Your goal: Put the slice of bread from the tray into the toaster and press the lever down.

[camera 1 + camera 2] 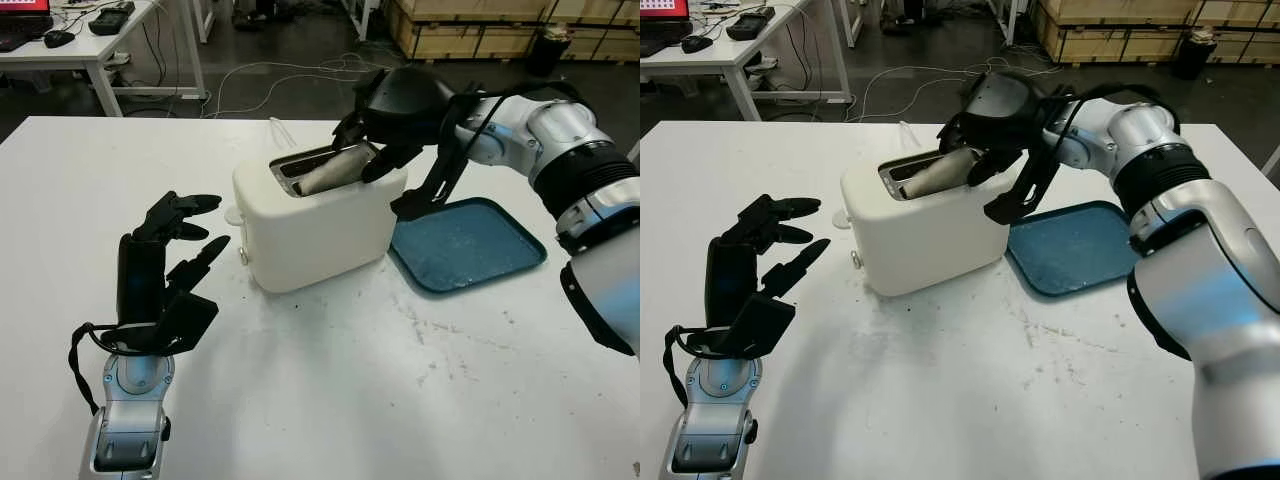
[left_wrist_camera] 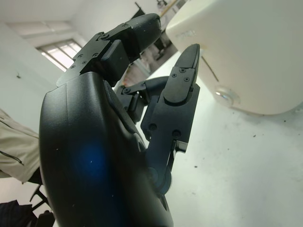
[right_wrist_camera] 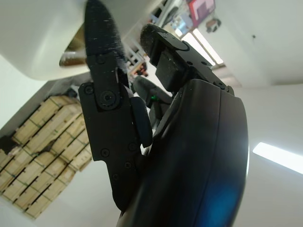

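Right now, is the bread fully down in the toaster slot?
No. The bread lies tilted, partly out of the toaster slot, the right robot hand on it.

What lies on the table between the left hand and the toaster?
Nothing: in the left eye view only bare white table separates the open left hand from the toaster, whose lever knob faces that hand.

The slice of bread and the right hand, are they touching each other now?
Touching. In the left eye view the right hand has its fingers on the slice of bread, which lies tilted over the toaster slot.
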